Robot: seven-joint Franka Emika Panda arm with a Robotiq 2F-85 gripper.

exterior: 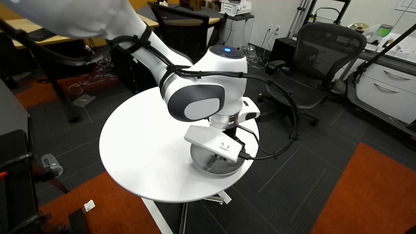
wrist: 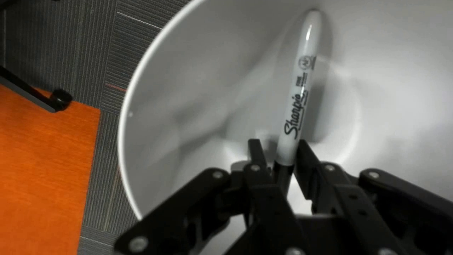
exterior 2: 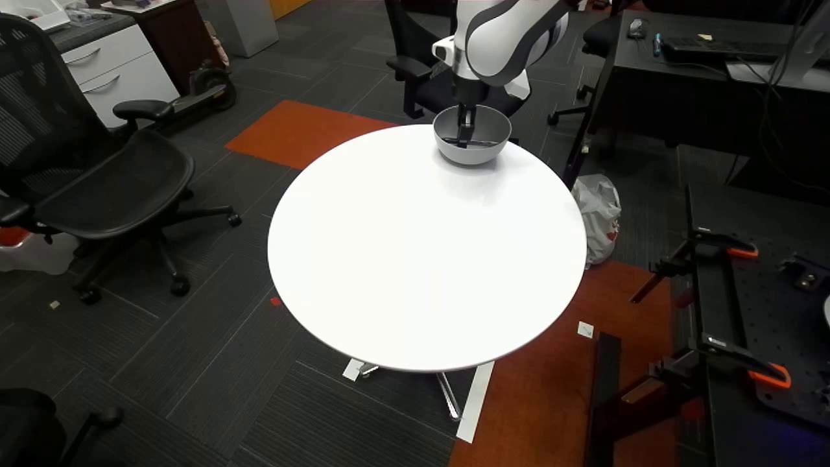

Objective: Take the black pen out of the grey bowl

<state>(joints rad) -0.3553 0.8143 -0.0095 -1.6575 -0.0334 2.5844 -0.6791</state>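
Note:
The grey bowl [wrist: 166, 117] stands near the edge of the white table and shows in both exterior views [exterior: 232, 169] [exterior 2: 471, 155]. The black pen [wrist: 297, 106] lies inside it, a marker with a light barrel, dark lettering and a dark end. Its light end points away from the gripper, up the bowl's wall. My gripper [wrist: 279, 141] reaches down into the bowl, as an exterior view [exterior 2: 465, 135] also shows. Its fingers are partly apart and straddle the pen near its dark end. A gap shows between the left finger and the pen; the right finger is close beside it. The dark end is partly hidden.
The round white table [exterior: 146, 146] extends away from the bowl and also shows in an exterior view [exterior 2: 428, 253]. A black office chair [exterior: 328, 55] stands near the table. A black cable [exterior: 292, 110] loops out from the arm's wrist.

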